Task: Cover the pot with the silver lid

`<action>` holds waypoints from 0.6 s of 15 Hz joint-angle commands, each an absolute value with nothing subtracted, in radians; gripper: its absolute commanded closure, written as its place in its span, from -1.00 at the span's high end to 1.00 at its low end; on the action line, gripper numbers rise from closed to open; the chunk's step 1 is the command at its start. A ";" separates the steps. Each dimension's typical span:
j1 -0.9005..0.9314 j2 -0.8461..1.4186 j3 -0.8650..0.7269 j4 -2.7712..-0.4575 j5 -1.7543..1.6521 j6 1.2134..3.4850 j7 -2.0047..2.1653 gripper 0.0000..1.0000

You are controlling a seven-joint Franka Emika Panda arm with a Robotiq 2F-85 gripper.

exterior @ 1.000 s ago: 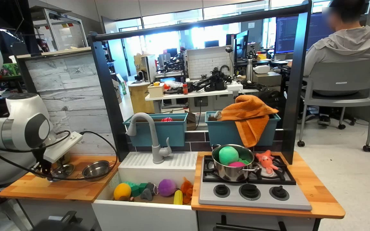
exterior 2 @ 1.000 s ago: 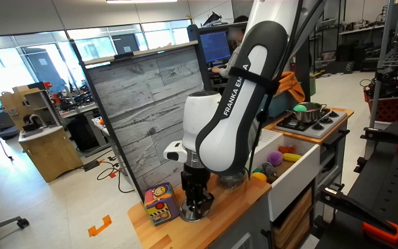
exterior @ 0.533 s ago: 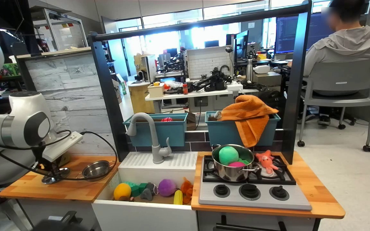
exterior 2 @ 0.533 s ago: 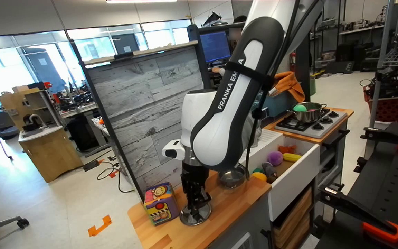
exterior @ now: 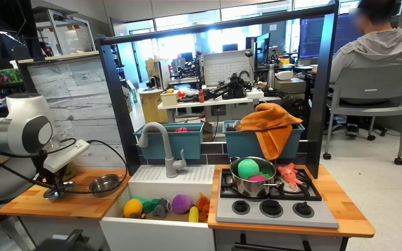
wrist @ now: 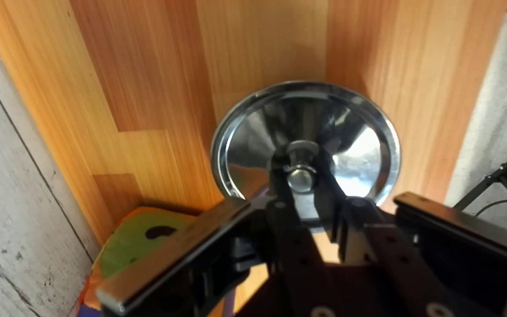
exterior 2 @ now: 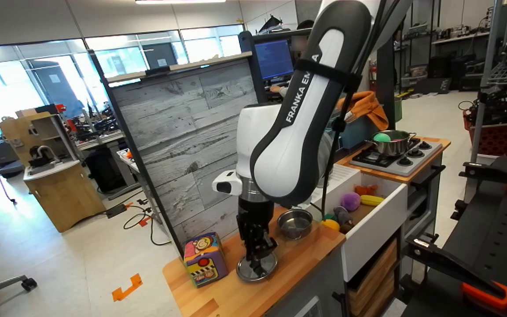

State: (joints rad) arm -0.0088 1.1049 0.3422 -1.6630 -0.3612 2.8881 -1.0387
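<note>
Left of the sink (exterior: 157,235) in an exterior view, lid (exterior: 50,194) left of bowl (exterior: 104,184). At right, pot (exterior: 255,190) on stove (exterior: 254,209), ball (exterior: 248,168) inside. Behind sink and stove, bins (exterior: 187,143).

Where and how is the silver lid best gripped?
Probably by the centre knob, from straight above, pinching opposite sides: it stands up narrow from the low, broad silver lid, which faces knob-up. The gripper holds it that way.

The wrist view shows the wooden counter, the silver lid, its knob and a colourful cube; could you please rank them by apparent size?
Largest to smallest:
wooden counter
silver lid
knob
The colourful cube exceeds the knob but, being partly hidden, is unsure against the lid.
</note>
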 commanded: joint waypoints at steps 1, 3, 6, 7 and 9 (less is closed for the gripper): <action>-0.015 0.888 0.310 -1.900 -0.360 2.896 -1.015 -0.90; -0.011 0.800 0.293 -1.991 -0.368 2.902 -1.014 -0.90; -0.001 0.697 0.254 -2.085 -0.370 2.899 -1.007 -0.90; 0.030 0.659 0.195 -2.108 -0.393 2.911 -0.983 -0.90; 0.083 0.618 0.076 -2.130 -0.458 2.964 -0.950 -0.90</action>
